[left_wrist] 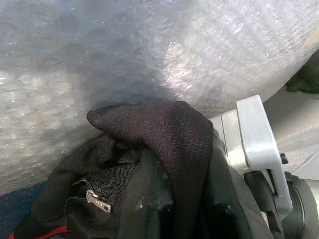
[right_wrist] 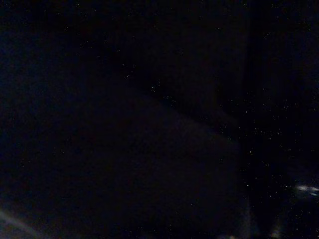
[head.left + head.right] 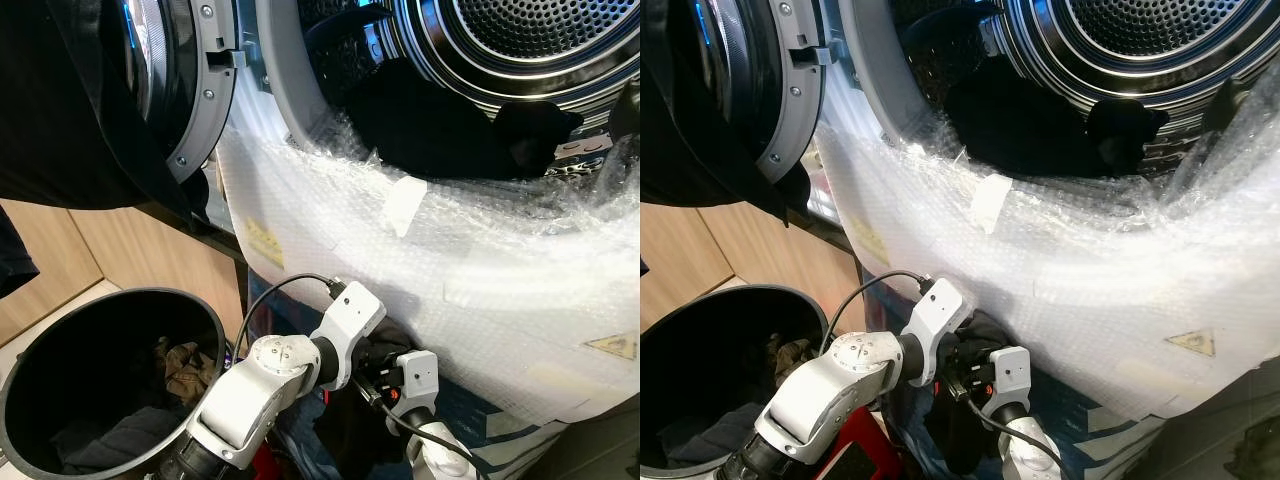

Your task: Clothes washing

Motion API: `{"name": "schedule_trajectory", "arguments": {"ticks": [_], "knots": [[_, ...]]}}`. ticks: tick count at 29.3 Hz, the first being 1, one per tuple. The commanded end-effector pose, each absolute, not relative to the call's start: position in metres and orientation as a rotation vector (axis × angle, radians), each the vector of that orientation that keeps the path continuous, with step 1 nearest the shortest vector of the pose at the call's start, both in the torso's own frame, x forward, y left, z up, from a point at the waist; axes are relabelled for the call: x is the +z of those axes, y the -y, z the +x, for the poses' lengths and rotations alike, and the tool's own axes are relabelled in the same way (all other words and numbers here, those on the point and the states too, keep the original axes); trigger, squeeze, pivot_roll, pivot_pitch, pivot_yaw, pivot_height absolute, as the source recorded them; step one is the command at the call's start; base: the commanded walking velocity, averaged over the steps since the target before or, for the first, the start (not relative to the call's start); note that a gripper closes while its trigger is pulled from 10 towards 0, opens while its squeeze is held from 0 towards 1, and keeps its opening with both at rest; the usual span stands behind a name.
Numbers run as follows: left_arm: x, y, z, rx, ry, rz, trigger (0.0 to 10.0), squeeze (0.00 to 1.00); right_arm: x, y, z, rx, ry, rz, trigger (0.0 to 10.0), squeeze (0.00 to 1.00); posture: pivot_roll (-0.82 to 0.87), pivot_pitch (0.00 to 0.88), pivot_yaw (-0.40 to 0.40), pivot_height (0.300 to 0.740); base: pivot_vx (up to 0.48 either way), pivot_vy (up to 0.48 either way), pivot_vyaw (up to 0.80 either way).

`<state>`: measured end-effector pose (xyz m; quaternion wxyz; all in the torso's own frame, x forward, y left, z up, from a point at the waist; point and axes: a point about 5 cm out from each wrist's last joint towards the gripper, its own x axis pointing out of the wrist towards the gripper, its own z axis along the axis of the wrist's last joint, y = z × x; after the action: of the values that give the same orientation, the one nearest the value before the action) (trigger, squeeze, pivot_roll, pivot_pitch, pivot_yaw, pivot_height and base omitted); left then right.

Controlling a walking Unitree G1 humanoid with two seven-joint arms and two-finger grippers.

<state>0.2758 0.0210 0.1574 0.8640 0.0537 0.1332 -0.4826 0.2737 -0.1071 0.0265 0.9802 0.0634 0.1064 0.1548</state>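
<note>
Loading partway, judging by the layout: dark clothes (image 3: 430, 125) already lying in the drum (image 3: 530, 40) mouth and over the door seal, more laundry (image 3: 185, 368) sitting in the black basket (image 3: 30, 370) at the robot's left, so several transfers likely remaining, plus shutting the door (image 3: 175, 90) and starting the cycle. Holding a black garment (image 1: 164, 144) low down, pressed up against the bubble wrap (image 3: 480, 270) covering the washer front, well below the opening. Draping over the left gripper (image 1: 149, 199) itself, zipper pull (image 1: 97, 200) visible just beside the finger, fabric wrapped around it; looking clamped on the garment, though cloth hiding the fingertips. Meeting the right gripper (image 3: 385, 385) at the same bundle, wrists almost touching; right wrist view too dark, fingers buried in cloth, so impossible to tell whether parted or together. Needing a lift up and over the wrapped lip into the drum next, probably; watching for the zipper or loose cloth snagging on the bubble wrap.
</note>
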Motion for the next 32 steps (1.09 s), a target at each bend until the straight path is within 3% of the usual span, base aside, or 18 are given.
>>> {"name": "schedule_trajectory", "arguments": {"ticks": [1,25,26,27,29,30,31,32], "knots": [[0.157,-0.014,0.264,-1.111,-0.294,0.087,0.0,0.00,0.035,0.130,0.283,0.196,-0.176,0.148,0.0,0.00,0.09,0.046,-0.036,0.740,0.000,0.000,0.00],[0.161,-0.036,0.247,-1.040,-0.306,0.118,0.0,0.00,0.045,0.116,0.255,0.402,-0.125,0.136,0.0,0.00,0.09,0.000,-0.050,0.740,0.000,0.000,0.00],[0.162,-0.038,0.247,-1.028,-0.308,0.116,0.7,0.00,0.046,0.116,0.254,0.412,-0.122,0.136,0.0,0.00,0.09,0.000,-0.053,0.740,0.000,0.000,0.00],[0.162,-0.038,0.247,-1.028,-0.308,0.116,0.7,0.00,0.046,0.116,0.254,0.412,-0.122,0.136,0.0,0.00,0.09,0.000,-0.053,0.740,0.000,0.000,0.00],[0.161,-0.043,0.245,-1.015,-0.316,0.113,5.3,0.00,0.047,0.115,0.250,0.433,-0.130,0.153,0.0,0.00,0.09,0.000,-0.054,0.740,0.000,0.000,0.00],[0.161,-0.043,0.245,-1.015,-0.316,0.113,5.3,0.00,0.047,0.115,0.250,0.433,-0.130,0.153,0.0,0.00,0.09,0.000,-0.054,0.740,0.000,0.000,0.00],[0.159,-0.044,0.244,-1.008,-0.324,0.104,6.9,0.00,0.048,0.113,0.248,0.449,-0.133,0.178,0.0,0.00,0.09,0.000,-0.057,0.740,0.000,0.000,0.00],[0.156,-0.049,0.244,-0.984,-0.333,0.118,10.0,0.00,0.050,0.111,0.247,0.473,-0.126,0.181,0.0,0.00,0.10,0.000,-0.058,0.740,0.000,0.000,0.00]]}}
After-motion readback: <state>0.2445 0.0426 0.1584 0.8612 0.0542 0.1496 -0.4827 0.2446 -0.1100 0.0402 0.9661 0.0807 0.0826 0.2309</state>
